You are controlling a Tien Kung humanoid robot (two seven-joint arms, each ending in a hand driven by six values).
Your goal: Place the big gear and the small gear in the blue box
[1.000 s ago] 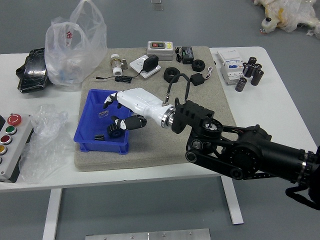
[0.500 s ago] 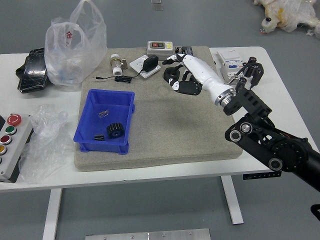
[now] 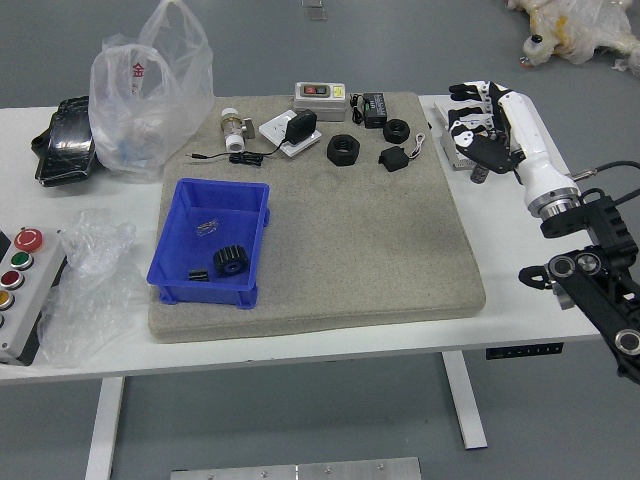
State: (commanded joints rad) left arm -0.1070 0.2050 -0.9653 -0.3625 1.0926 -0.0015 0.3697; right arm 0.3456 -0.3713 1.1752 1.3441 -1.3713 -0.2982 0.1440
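The big gear [image 3: 231, 260] and the small gear [image 3: 198, 275] both lie in the blue box [image 3: 208, 292], along its near edge: the big one toward the near right corner, the small one just left of it. The fingers [image 3: 467, 92] of your right hand [image 3: 508, 118] are spread apart, pointing left, and hold nothing. The hand is above a white carton [image 3: 455, 108] by the mat's far right corner, partly hiding it, with your forearm coming in from the right. Inward from there, near the far edge of the grey mat [image 3: 360, 260], are a black cube [image 3: 393, 158], two black rings [image 3: 343, 150], an adapter [image 3: 374, 110], a grey device [image 3: 320, 98], a white socket [image 3: 278, 130] with a black plug [image 3: 301, 126], and a valve [image 3: 233, 130]. The box sits at the mat's left edge. Beyond that edge, on the table [image 3: 200, 355], are a plastic bag [image 3: 150, 105], a black packet [image 3: 68, 145], clear wrap [image 3: 90, 290] and a button panel [image 3: 28, 290].
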